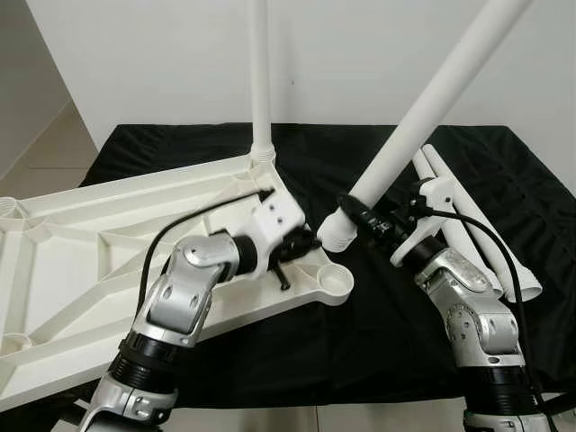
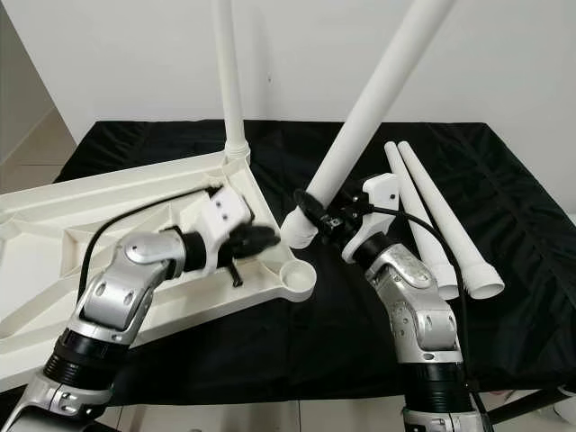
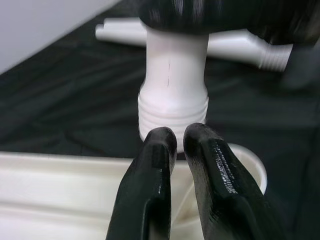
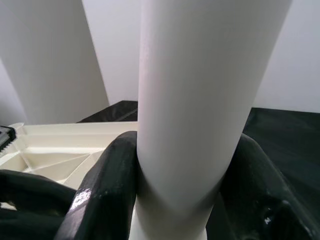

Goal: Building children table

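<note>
A white plastic table top (image 1: 81, 261) lies upside down on a black cloth. One white leg (image 1: 261, 81) stands upright in its far corner. My right gripper (image 1: 357, 211) is shut on a second white leg (image 1: 423, 108), held tilted. That leg's threaded end (image 3: 172, 107) hangs just above and beside the round corner socket (image 1: 336, 281). In the right wrist view the black fingers (image 4: 107, 192) clasp the leg (image 4: 195, 95) from both sides. My left gripper (image 1: 309, 241) is shut with nothing in it, over the table top's rim, its fingertips (image 3: 160, 145) close to the threaded end.
Two loose white legs (image 2: 436, 216) lie side by side on the black cloth (image 1: 360, 351) to the right of my right arm. A white wall stands behind the work area. A pale floor (image 1: 45, 153) shows at the left.
</note>
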Robot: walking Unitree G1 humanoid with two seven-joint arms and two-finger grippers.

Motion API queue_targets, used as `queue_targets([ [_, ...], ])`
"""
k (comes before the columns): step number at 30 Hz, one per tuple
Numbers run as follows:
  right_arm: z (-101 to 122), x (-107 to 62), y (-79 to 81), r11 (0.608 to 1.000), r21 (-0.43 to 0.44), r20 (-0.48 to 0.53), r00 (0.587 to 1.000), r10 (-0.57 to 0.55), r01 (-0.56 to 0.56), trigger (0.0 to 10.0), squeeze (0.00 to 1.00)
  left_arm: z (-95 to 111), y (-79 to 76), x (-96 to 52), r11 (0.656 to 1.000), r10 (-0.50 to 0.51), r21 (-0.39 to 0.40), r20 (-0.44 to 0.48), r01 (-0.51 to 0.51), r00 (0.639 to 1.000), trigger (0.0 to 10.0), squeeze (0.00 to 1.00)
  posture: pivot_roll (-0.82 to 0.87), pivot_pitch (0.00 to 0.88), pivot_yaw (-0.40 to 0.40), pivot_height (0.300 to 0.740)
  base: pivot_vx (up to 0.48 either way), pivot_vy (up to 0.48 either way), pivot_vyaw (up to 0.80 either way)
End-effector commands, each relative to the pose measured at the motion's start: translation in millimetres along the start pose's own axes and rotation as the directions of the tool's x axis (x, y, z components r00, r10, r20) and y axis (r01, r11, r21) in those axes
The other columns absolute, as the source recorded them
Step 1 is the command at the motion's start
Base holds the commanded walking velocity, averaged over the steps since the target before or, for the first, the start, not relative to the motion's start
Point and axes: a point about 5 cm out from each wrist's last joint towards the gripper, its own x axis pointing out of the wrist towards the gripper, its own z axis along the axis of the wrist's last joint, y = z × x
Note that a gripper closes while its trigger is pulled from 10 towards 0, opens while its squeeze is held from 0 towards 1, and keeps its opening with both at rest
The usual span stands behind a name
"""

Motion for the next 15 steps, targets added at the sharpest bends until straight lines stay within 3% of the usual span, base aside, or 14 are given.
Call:
queue_targets([
  [1, 2.5, 1.1, -1.1, 1.000, -0.009, 0.022, 1.000, -0.016, 0.016, 10.0, 0.00, -1.2, 18.1, -4.3, 0.949, 0.315, -0.035, 0.018, -0.314, 0.949, 10.0, 0.00, -0.11, 0.062, 0.043, 0.740, 0.000, 0.000, 0.00],
  [5, 1.3, 1.9, -2.5, 0.999, -0.004, 0.036, 0.998, -0.051, 0.051, 10.0, 0.00, 5.1, 23.7, -6.8, 0.928, 0.370, -0.079, 0.076, -0.364, 0.926, 10.0, 0.00, -0.11, 0.056, 0.043, 0.740, 0.000, 0.000, 0.00],
  [7, 2.7, 4.6, -4.9, 0.996, 0.000, 0.064, 0.994, -0.092, 0.093, 10.0, 0.00, 8.5, 33.9, -11.4, 0.889, 0.455, -0.102, 0.105, -0.446, 0.884, 10.0, 0.00, -0.10, 0.046, 0.042, 0.740, 0.000, 0.000, 0.00],
  [8, 3.3, 6.2, -6.5, 0.993, 0.005, 0.079, 0.990, -0.119, 0.119, 10.0, 0.00, 7.6, 38.8, -13.5, 0.869, 0.492, -0.115, 0.104, -0.481, 0.864, 10.0, 0.00, -0.10, 0.046, 0.042, 0.740, 0.000, 0.000, 0.00],
  [13, 3.1, 9.2, -8.2, 0.988, 0.013, 0.097, 0.983, -0.158, 0.157, 10.0, 0.00, 2.9, 46.0, -17.1, 0.829, 0.555, -0.136, 0.088, -0.542, 0.827, 10.0, 0.00, -0.10, 0.031, 0.039, 0.740, 0.000, 0.000, 0.00],
  [14, 2.3, 10.7, -8.7, 0.985, 0.015, 0.101, 0.980, -0.173, 0.172, 10.0, 0.00, 1.4, 49.6, -19.6, 0.805, 0.590, -0.147, 0.087, -0.575, 0.803, 10.0, 0.00, -0.10, 0.028, 0.038, 0.740, 0.000, 0.000, 0.00],
  [15, 2.3, 10.7, -8.7, 0.985, 0.015, 0.101, 0.980, -0.173, 0.172, 10.0, 0.00, 1.4, 49.6, -19.6, 0.805, 0.590, -0.147, 0.087, -0.575, 0.803, 10.0, 0.00, -0.10, 0.028, 0.038, 0.740, 0.000, 0.000, 0.00],
])
